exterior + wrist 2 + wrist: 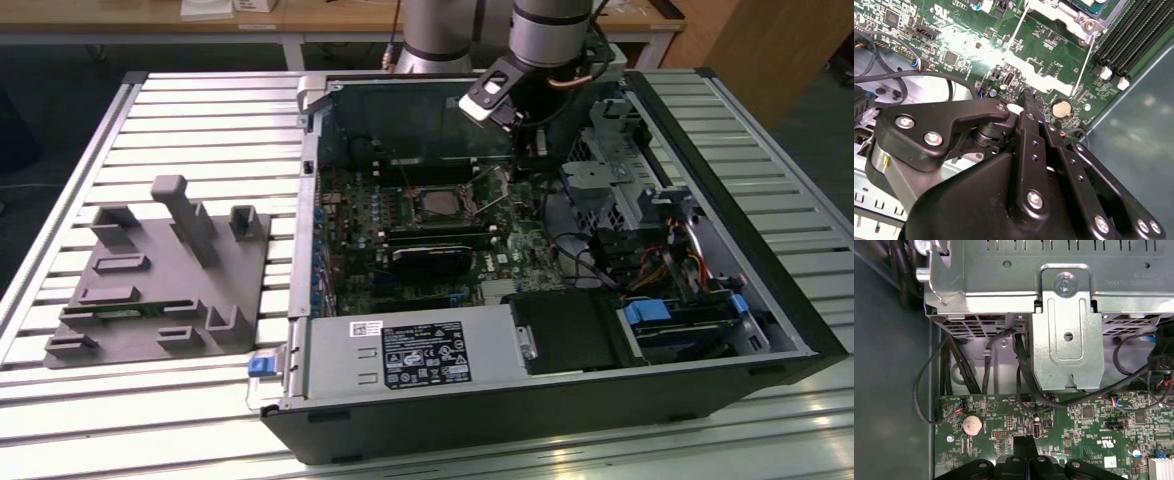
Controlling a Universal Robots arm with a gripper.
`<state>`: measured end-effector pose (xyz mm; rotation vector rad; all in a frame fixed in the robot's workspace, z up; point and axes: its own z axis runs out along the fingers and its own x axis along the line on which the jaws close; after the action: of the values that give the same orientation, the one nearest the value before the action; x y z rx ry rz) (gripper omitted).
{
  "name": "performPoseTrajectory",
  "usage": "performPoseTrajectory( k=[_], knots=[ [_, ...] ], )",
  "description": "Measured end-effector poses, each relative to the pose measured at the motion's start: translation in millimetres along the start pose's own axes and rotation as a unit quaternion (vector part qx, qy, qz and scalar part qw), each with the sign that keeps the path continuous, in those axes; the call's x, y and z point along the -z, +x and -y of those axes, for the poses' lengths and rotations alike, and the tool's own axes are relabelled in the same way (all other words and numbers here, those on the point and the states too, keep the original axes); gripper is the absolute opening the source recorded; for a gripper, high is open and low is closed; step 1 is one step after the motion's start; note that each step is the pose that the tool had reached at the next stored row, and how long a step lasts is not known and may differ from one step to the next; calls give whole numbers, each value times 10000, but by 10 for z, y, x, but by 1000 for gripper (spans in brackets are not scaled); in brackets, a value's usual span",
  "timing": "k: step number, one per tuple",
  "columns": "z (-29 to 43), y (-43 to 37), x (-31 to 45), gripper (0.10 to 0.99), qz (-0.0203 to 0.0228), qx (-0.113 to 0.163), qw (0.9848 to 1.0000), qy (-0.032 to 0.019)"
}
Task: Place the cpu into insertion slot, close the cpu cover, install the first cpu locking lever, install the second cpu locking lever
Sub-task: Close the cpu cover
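Note:
The insertion slot (438, 204) sits mid-board in the open computer case, with a dark grey centre. A silvery frame, the cpu cover (1068, 12), sticks out open beside it. Whether the cpu is inside I cannot tell. Two thin silvery locking levers (1017, 27) (1083, 64) stick out loose beside the socket, and one lever (498, 198) shows in the exterior view. My gripper (518, 168) hangs over the green board just to the exterior view's right of the slot. Its black fingertips (1029, 98) (1025, 446) are pressed together with nothing between them, close above the board near a coin battery (972, 425).
Long black memory slots (1134, 40) run beside the socket. A metal drive cage (1064, 315) with black cables (1021, 370) stands past the board's edge. The power supply (414, 352) fills the case's near side. A grey fixture (160, 270) lies on the slatted table at the exterior view's left.

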<state>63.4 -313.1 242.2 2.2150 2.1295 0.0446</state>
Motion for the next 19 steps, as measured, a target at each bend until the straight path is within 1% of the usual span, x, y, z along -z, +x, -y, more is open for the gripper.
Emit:
performPoseTrajectory(
  k=[5, 12, 13, 15, 17, 19],
  knots=[
    [-14, 2, -51, 106, 4, 1, 10000, 4],
    [-17, 2, -58, 106, 13, 2, 10000, 7],
    [-17, 2, -58, 106, 13, 3, 10000, 27],
    [-18, 2, -60, 106, 16, 5, 9999, 117],
    [-20, 3, -62, 106, 21, 8, 9997, 233],
    [-22, 3, -65, 106, 26, 12, 9993, 361]
  ],
)
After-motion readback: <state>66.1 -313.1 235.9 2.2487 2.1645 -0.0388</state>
